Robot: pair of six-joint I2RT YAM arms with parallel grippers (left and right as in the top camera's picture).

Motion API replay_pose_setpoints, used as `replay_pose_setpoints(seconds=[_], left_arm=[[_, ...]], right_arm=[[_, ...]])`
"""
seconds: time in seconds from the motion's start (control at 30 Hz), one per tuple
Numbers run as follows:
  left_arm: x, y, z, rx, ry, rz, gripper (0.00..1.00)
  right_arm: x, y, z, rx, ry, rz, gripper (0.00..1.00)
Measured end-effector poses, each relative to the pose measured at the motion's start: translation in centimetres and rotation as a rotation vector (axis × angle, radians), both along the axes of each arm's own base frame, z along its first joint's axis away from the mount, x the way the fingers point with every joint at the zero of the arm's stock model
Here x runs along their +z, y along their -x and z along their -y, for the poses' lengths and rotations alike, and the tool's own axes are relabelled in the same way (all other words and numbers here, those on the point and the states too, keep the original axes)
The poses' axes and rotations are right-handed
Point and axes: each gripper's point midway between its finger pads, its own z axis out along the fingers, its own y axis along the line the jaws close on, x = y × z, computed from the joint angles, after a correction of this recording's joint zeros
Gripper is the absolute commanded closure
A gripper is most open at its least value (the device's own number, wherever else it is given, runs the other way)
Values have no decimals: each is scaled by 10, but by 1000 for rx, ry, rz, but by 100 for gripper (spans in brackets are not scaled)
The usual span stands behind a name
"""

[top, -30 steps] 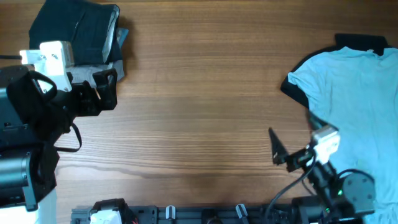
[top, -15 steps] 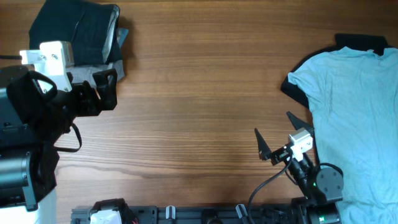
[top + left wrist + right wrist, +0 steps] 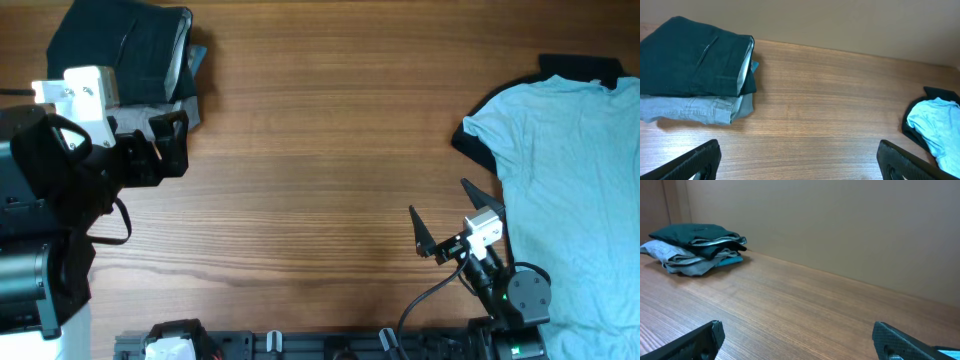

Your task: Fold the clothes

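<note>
A folded stack sits at the far left: black shorts [image 3: 120,45] on top of grey shorts [image 3: 178,105]. It also shows in the left wrist view, black shorts [image 3: 695,62] over grey shorts [image 3: 690,107], and in the right wrist view [image 3: 695,234]. A pale blue T-shirt [image 3: 570,170] lies spread flat at the right and shows in the left wrist view [image 3: 935,122]. My left gripper [image 3: 178,145] is open and empty just in front of the stack [image 3: 799,150]. My right gripper [image 3: 440,205] is open and empty over bare wood, left of the T-shirt [image 3: 796,330].
A dark garment [image 3: 575,65] peeks out from under the T-shirt's top and left edges. A thin teal cloth edge [image 3: 755,66] shows inside the folded stack. A wall runs along the table's far side [image 3: 840,220]. Arm bases stand at the front edge.
My right arm has moved left and down, away from the T-shirt, then stopped. The left arm and the clothes have not moved.
</note>
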Motion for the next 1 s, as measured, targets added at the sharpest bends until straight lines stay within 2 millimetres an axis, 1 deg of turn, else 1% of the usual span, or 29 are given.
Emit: replay_pose_setpoints(seconds=[0.53,0.67,0.7,0.73,0.87,0.93,0.97,1.0], left_arm=[[0,0,-1,4,-4,1,0],[5,-11,-6,26,-18,104,0],[2,-13,-6,38,-7,146,0],[-5,-11,-6,47,5,167,0],[-49,-4,-7,80,54,202,0],[-81,0,-6,91,74,219,0],[-101,4,-7,101,83,221,0],[-110,8,-6,103,89,224,0]], right_arm=[[0,0,0,0,0,0,0],[0,0,0,0,0,0,0],[0,0,0,0,0,0,0],[0,0,0,0,0,0,0],[-2,0,0,0,0,-3,0],[-2,0,0,0,1,-4,0],[-2,0,0,0,1,-5,0],[-2,0,0,0,1,-5,0]])
